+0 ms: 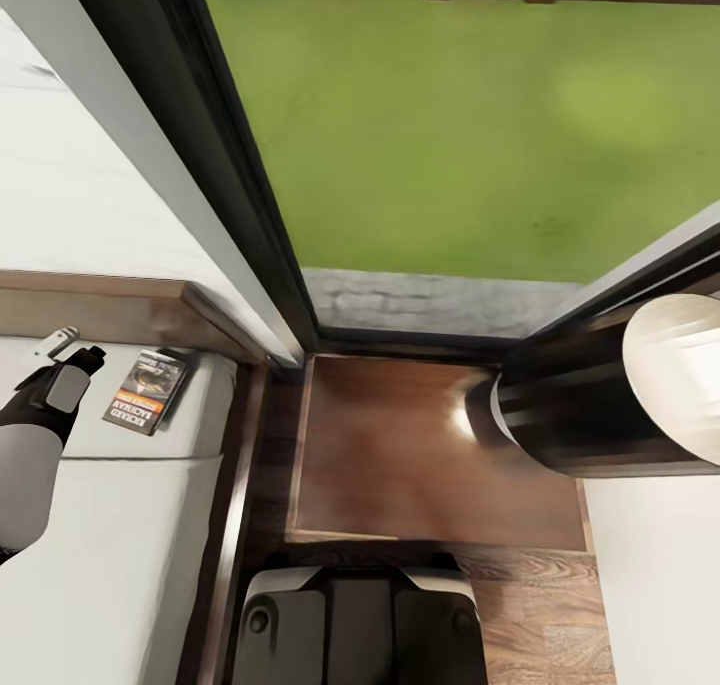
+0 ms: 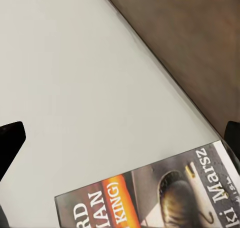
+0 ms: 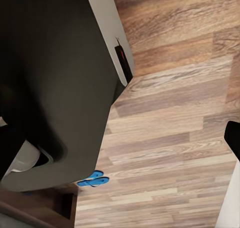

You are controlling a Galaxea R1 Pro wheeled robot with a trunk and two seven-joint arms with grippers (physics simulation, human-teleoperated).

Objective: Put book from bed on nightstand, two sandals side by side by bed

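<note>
The book (image 1: 148, 392), a thin dark paperback with an orange band, lies flat on the bed's pale mattress (image 1: 120, 525) close to the wooden headboard (image 1: 110, 310). My left gripper (image 1: 77, 349) hovers just left of it, open and holding nothing. In the left wrist view the book (image 2: 150, 198) lies just beyond the spread dark fingertips (image 2: 11, 137). The dark brown nightstand (image 1: 400, 455) stands right of the bed, its glossy top bare at the near side. Two bright blue sandals lie on the plank floor, partly hidden behind my dark body. One right fingertip (image 3: 233, 136) shows far to the side.
A black-and-white lamp (image 1: 600, 405) stands over the nightstand's right part. A black-framed window (image 1: 250, 205) with green lawn beyond it rises behind the nightstand. My base (image 1: 360, 625) is close against the nightstand's front. The wood floor (image 3: 175, 138) lies open around the sandals.
</note>
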